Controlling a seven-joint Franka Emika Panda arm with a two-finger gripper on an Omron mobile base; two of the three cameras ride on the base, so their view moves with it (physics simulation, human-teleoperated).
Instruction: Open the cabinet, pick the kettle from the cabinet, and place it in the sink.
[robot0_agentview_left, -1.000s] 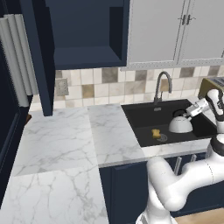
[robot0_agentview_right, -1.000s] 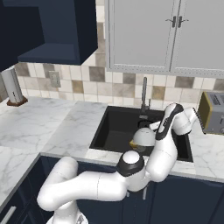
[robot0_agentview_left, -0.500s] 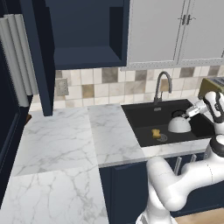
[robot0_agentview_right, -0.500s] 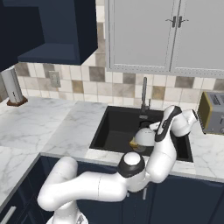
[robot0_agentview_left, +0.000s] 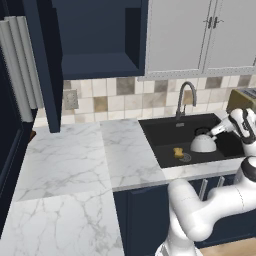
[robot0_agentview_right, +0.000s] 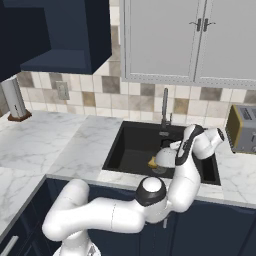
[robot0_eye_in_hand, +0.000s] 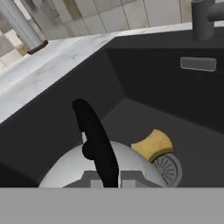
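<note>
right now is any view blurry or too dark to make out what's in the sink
Left base view: even flat light, the kettle stands out pale against the black sink. Right base view: same, sponge partly hidden. Hand view: soft and low in detail, kettle handle a plain black shape, yet sponge and drain are readable.

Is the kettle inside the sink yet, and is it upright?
Not yet inside, but upright: the gripper still holds the kettle above the black sink's floor, dome and arched handle up, near a yellow sponge.

A glossy white arm (robot0_agentview_right: 125, 215) of rounded, bulbous segments, with dark grey discs capping its joints.
</note>
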